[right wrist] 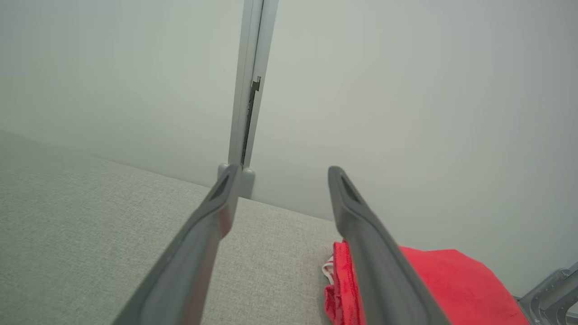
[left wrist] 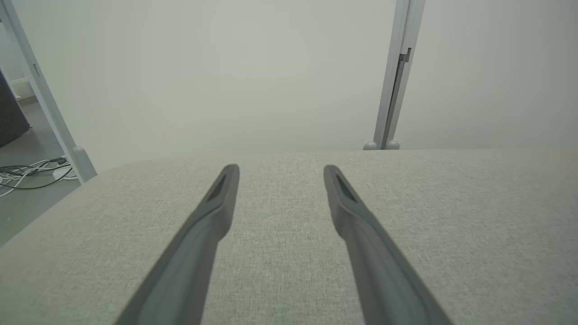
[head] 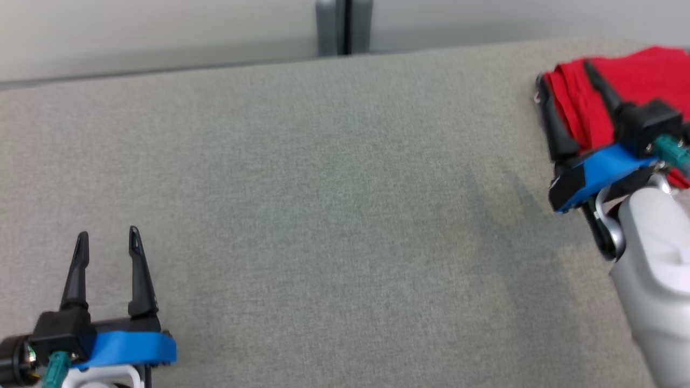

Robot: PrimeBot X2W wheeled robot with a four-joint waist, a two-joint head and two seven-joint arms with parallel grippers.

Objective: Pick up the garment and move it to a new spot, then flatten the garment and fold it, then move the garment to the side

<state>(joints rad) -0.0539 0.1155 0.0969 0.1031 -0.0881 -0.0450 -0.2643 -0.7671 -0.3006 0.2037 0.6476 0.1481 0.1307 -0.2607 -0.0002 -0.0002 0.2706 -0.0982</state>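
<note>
The garment is a red folded cloth lying at the far right of the grey table; the right wrist view shows the garment low at the right, with a bit of white trim at its near edge. My right gripper hovers over the garment's left edge with its jaws open and nothing between them; in its own view the right gripper has one finger in front of the cloth. Down at the lower left my left gripper is open and empty, and its own view shows the left gripper above bare table.
A pale wall with a grey vertical post stands behind the table's far edge. Cables lie on the floor past the table's left end. The garment sits close to the table's right end.
</note>
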